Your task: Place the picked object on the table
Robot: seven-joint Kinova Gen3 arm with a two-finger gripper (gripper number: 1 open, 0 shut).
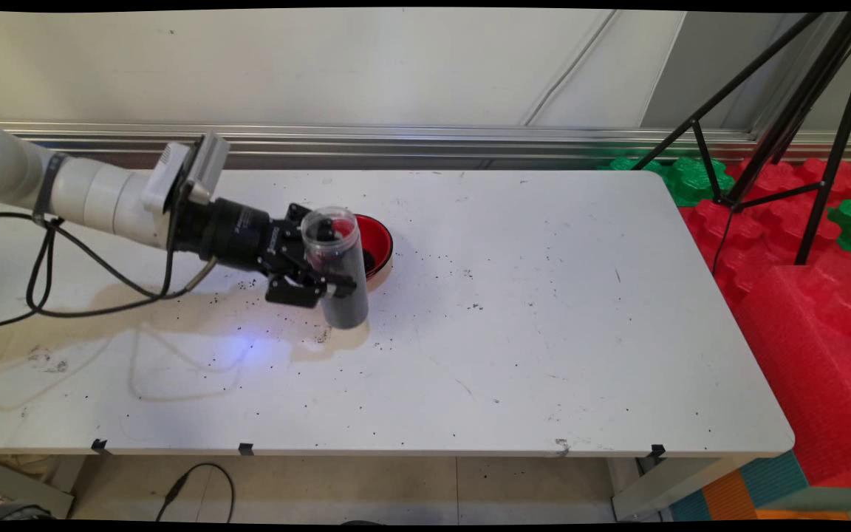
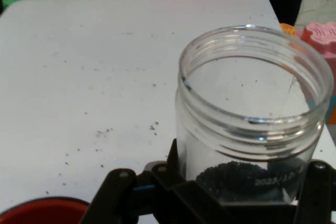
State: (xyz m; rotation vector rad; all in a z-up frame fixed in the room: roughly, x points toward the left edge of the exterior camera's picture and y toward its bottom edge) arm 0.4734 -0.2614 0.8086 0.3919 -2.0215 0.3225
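A clear plastic jar (image 1: 337, 266) with dark grains in its lower part is clamped between the fingers of my black gripper (image 1: 322, 277), which is shut on it. The jar stands nearly upright, open mouth up, well above the table. In the hand view the jar (image 2: 252, 124) fills the right half, with black grains at its bottom and my gripper (image 2: 247, 192) around its base. A red bowl (image 1: 375, 245) holding some dark grains sits right behind the jar; its rim (image 2: 42, 208) shows at the lower left of the hand view.
Dark grains lie scattered over the white table (image 1: 544, 332) around the jar and bowl. Black cables (image 1: 63, 273) hang from the arm on the left. A black tripod (image 1: 787, 125) and red and green foam blocks (image 1: 802, 281) stand off the table's right side.
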